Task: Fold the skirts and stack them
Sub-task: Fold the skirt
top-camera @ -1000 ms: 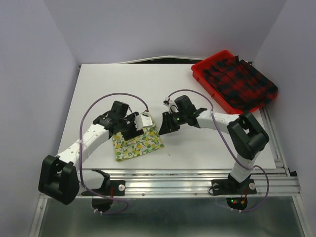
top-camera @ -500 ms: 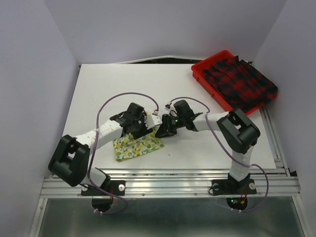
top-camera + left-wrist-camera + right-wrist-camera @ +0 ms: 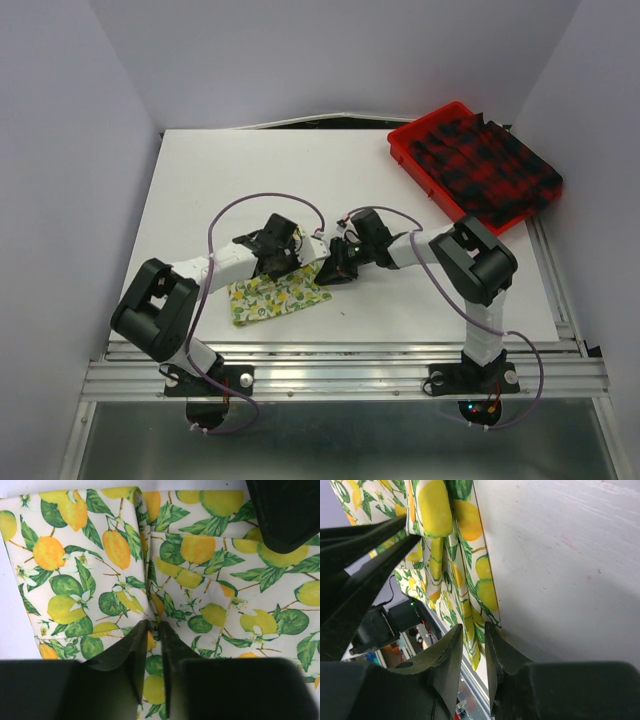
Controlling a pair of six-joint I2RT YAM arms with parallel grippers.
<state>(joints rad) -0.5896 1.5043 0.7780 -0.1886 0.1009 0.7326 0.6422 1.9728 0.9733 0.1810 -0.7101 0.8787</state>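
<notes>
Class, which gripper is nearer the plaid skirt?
Right. The right gripper grips the lemon skirt at its end toward the plaid skirt; the left gripper grips beside it, farther off.

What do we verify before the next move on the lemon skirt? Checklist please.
1. Left gripper pinching the lemon skirt: ok, a cloth ridge sits between its fingers.
2. Right gripper on the skirt's hem: ok, the edge is between its fingers.
3. Both grips on the same far edge: not ok, the left grip is in from the edge.
4. Cloth lying flat: not ok, it is bunched at the left grip.
5. Number of layers caught: cannot tell.
6. Plaid skirt out of the way in the red tray: ok.
</notes>
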